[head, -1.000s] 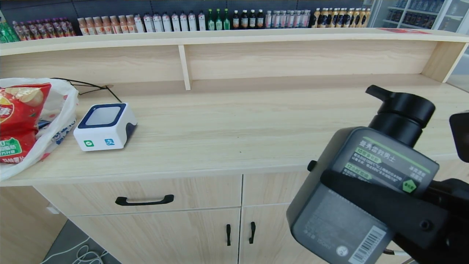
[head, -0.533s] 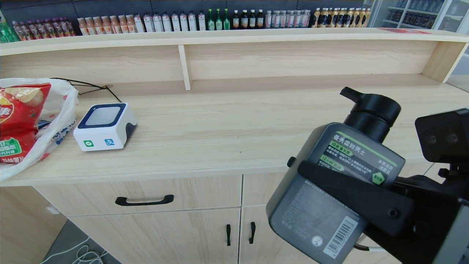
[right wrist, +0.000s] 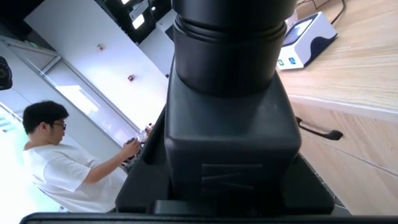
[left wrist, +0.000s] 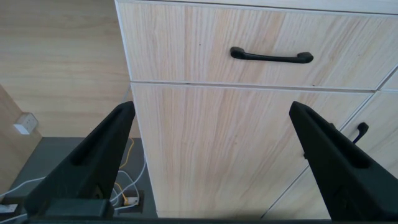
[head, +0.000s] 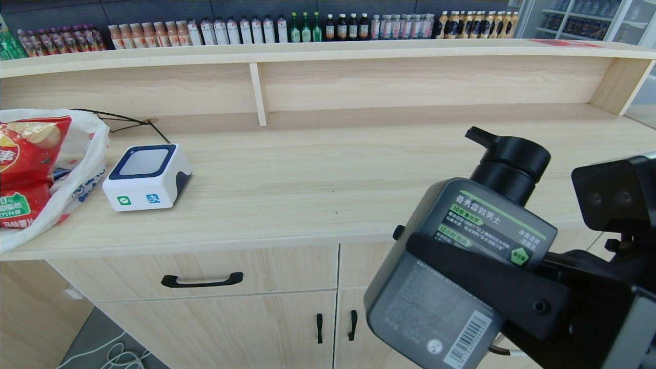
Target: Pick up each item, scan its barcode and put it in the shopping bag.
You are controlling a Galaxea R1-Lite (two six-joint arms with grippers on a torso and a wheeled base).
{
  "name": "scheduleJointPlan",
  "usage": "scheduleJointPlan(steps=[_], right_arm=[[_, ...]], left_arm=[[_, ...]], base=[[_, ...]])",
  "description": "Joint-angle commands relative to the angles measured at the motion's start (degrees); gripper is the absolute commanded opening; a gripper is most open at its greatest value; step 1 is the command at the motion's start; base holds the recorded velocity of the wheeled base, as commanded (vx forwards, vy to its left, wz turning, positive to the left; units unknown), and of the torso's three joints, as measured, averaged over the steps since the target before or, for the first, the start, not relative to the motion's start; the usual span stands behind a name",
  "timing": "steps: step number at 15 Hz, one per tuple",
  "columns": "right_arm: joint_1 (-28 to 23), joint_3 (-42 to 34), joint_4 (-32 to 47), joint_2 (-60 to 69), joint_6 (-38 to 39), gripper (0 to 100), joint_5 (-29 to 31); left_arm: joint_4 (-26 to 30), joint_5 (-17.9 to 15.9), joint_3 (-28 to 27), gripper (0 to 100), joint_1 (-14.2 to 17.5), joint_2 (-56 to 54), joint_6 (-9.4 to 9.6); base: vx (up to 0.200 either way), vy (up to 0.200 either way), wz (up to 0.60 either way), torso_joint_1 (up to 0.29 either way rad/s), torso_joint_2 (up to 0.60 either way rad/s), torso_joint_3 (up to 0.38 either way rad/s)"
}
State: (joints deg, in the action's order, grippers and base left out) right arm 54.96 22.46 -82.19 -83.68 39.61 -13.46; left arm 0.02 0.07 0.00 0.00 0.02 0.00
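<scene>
A dark grey pump bottle with a black pump head and a barcode on its label hangs tilted in front of the counter's front edge, at the lower right. My right gripper is shut on it, one finger lying across its label. In the right wrist view the bottle stands close to the camera, with the scanner far beyond it. The white and blue scanner sits on the counter's left part. The white shopping bag, holding a red chips bag, lies at the far left. My left gripper is open, low before the cabinet front.
The wooden counter has a raised back shelf with a divider. A black cable runs behind the scanner. Below are a drawer handle and cabinet door handles. Bottles line the shelves far behind.
My right gripper has carried the pump bottle to the left, toward the middle of the counter front. The scanner and bag have not moved.
</scene>
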Motion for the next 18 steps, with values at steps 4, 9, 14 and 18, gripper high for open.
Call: scheduleJointPlan(steps=[4,9,14,18], right_arm=[[0.1,0.0,0.0,0.3,-0.3,0,0.0],[0.1,-0.3,0.0,0.8,-0.4,0,0.1],[-0.3,-2.2,0.0,0.9,-0.3,0,0.3],[-0.2,-2.6,0.0,-0.3,-1.9,0,0.2]], left_arm=[[0.0,0.0,0.0,100,0.0,0.0,0.0],[0.0,0.0,0.0,100,-0.1,0.0,0.0],[0.0,0.0,0.0,100,0.0,0.0,0.0],[0.1,0.0,0.0,100,0.0,0.0,0.0]], base=[[0.0,0.0,0.0,0.0,0.0,0.0],[0.0,0.0,0.0,0.0,0.0,0.0],[0.0,0.0,0.0,0.0,0.0,0.0],[0.0,0.0,0.0,0.0,0.0,0.0]])
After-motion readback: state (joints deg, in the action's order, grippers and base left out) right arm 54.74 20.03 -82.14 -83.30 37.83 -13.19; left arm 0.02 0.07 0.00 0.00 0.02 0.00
